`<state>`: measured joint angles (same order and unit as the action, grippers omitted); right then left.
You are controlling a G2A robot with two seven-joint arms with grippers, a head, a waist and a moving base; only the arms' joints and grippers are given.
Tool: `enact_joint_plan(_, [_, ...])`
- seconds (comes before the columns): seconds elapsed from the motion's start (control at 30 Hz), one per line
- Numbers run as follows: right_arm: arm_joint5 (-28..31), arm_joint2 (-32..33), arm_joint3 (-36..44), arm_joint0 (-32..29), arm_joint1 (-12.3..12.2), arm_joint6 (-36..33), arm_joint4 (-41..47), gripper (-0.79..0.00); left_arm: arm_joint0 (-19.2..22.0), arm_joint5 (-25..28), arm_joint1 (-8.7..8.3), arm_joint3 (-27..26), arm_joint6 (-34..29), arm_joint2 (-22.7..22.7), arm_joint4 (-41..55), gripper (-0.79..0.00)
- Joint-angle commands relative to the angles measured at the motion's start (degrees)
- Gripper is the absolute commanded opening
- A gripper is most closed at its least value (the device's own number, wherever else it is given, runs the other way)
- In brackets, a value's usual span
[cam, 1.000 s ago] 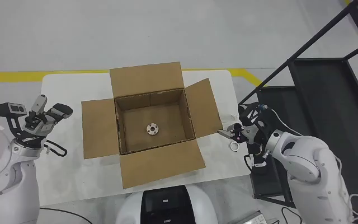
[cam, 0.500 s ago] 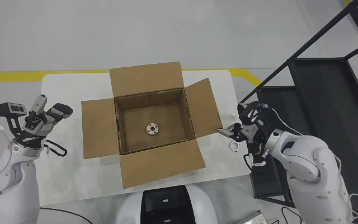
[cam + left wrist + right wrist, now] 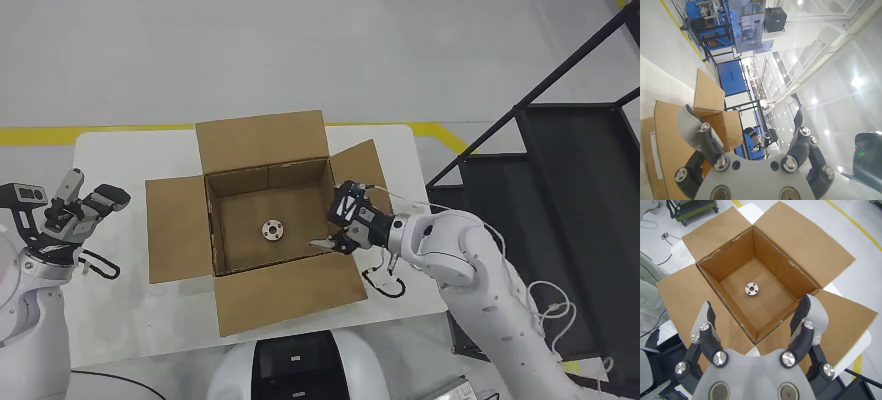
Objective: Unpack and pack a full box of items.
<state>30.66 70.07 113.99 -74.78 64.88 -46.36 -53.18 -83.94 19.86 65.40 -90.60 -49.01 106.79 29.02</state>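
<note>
Over the box (image 3: pixel 764 249), the right hand (image 3: pixel 757 303) hangs, jaws spread.

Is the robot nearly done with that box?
The cardboard box is open, flaps spread, one metal disc on its floor. Nothing is in hand: the right end effector hangs open above the box, the left end effector open off aside. Left: handling that disc; packing stage unclear.

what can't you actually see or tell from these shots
- Left wrist view: the inside of the box is hidden behind its own side.
- Top view: the metal disc is too small to count its holes.
- Right wrist view: one flap is partly hidden behind the right gripper.
</note>
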Motion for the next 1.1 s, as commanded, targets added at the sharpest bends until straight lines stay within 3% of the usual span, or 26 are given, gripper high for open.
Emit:
enact_joint_plan(0.0, [-1.69,-3.39,-3.15,3.29,0.55,0.14,2.85,0.000,0.00,0.00,0.00,0.00,0.00,0.00,0.00,0.000])
enact_joint_plan(0.13, [-2.99,-6.79,-6.49,6.79,1.20,0.91,3.08,0.000,0.00,0.00,0.00,0.00,0.00,0.00,0.00,0.000])
enact_joint_plan(0.63, [-2.99,-6.79,-6.49,6.79,1.20,0.91,3.08,0.000,0.00,0.00,0.00,0.00,0.00,0.00,0.00,0.000])
enact_joint_plan(0.73, [-5.88,-7.21,-7.56,6.78,1.43,4.41,1.40,0.000,0.00,0.00,0.00,0.00,0.00,0.00,0.00,0.000])
enact_joint_plan(0.9, [-4.25,-17.01,-12.85,15.07,3.31,2.89,-3.73,0.000,0.00,0.00,0.00,0.00,0.00,0.00,0.00,0.000])
enact_joint_plan(1.07, [-6.25,-25.43,-22.77,24.38,6.49,3.19,-2.33,0.000,0.00,0.00,0.00,0.00,0.00,0.00,0.00,0.000])
